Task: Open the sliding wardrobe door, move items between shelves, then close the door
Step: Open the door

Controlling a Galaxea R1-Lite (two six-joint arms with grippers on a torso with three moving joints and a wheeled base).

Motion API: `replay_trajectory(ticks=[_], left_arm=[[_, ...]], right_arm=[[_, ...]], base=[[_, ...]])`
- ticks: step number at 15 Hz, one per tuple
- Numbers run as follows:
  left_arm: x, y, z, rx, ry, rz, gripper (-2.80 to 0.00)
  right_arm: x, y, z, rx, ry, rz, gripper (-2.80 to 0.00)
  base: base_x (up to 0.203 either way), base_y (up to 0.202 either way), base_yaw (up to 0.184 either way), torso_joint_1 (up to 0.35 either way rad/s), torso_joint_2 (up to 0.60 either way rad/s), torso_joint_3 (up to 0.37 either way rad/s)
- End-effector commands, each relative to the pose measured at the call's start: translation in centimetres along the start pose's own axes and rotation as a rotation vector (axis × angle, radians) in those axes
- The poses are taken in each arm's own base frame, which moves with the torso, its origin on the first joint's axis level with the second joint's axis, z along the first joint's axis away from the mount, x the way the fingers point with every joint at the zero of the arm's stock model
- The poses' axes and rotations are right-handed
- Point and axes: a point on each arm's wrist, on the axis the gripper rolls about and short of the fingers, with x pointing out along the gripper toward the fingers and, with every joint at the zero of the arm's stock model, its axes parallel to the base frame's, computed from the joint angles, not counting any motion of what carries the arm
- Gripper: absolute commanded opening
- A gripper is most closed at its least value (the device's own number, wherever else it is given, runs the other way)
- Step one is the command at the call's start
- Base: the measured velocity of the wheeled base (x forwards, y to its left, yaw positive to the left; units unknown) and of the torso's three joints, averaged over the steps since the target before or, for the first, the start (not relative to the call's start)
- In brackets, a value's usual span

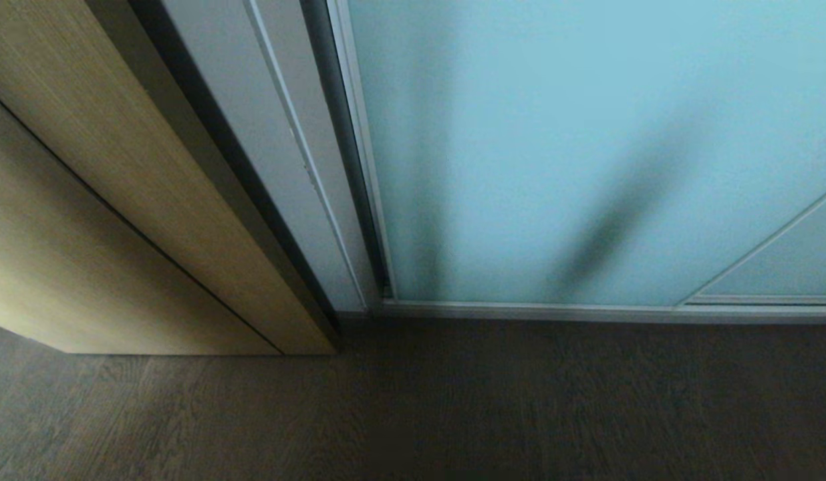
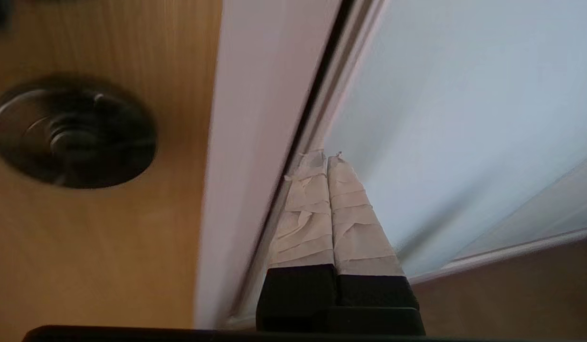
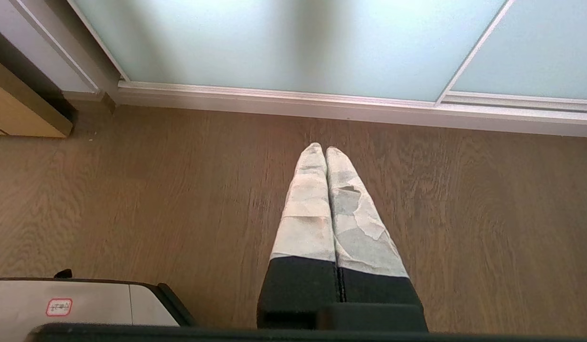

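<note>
The sliding wardrobe door (image 1: 553,147), frosted pale blue-green glass in a thin silver frame, fills the upper right of the head view and stands closed, its bottom rail meeting the dark wood floor (image 1: 453,401). A blurred dark shadow streak runs diagonally across the glass. To the door's left sits a grey-white wardrobe frame post (image 1: 279,167), w/ a narrow dark gap between post and door edge. Further left is a tan wood-grain panel (image 1: 99,200), standing on the floor. A second glass panel (image 1: 780,267) shows at the far right, behind a slanting silver strip. No arm appears in the head view. In the left wrist view the left gripper (image 2: 326,156) has its tape-wrapped jaws pressed together, holding nothing; the tips sit right at the seam where the door's edge meets the post, but whether they touch it can't be told. A dark round fitting (image 2: 72,133) is on the tan panel, well apart from the gripper. In the right wrist view the right gripper (image 3: 324,148) points at the floor in front of the door's bottom rail, jaws together, nothing held. A grey-white part of the robot's base (image 3: 84,304) w/ a small red-bordered label shows near it. Bag and shelves aren't in view.
</note>
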Motion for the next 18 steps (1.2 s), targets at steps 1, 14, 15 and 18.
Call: replay_trajectory(ticks=[1,14,15,18], left_arm=[[-0.3,-0.1,-0.3,0.005,0.004,0.018,-2.8],[6.0,-2.7,-3.8,-0.017,0.053,-0.081,-2.8],[6.2,-3.4,-4.0,-0.02,0.052,-0.088,-2.8],[7.5,-4.4,-5.0,-0.017,0.067,-0.074,-2.8]], right_arm=[[0.0,0.0,0.0,0.0,0.001,-0.001,-2.8],[0.0,0.0,0.0,0.0,0.001,0.001,-2.8],[0.0,0.0,0.0,0.001,0.001,-0.001,-2.8],[0.0,0.0,0.0,0.0,0.001,0.0,-2.8]], base=[[0.0,0.0,0.0,0.0,0.0,0.0],[0.0,0.0,0.0,0.0,0.0,0.0],[0.0,0.0,0.0,0.0,0.0,0.0],[0.0,0.0,0.0,0.0,0.0,0.0]])
